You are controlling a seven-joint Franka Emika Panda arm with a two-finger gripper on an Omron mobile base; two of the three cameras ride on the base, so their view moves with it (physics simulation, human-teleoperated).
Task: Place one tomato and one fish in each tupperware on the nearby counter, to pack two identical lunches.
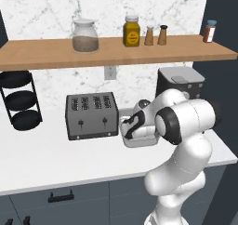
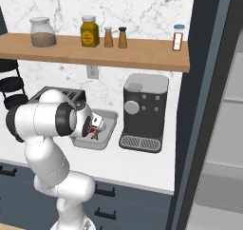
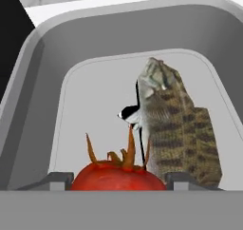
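On the white counter (image 1: 42, 159), between the toaster (image 1: 91, 115) at nine o'clock and the coffee machine (image 2: 142, 111) at three, one tupperware (image 3: 42, 81) already holds a fish (image 3: 175, 129) lying against its three o'clock side and a tomato (image 3: 116, 178) at six o'clock. The jaws (image 3: 114, 185) are closed on the tomato, its red top showing between their tips. By my reading this lunch is packed once the jaws let go.

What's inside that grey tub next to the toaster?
The tupperware holds a red tomato and a brown striped fish. The floor under them is hidden.
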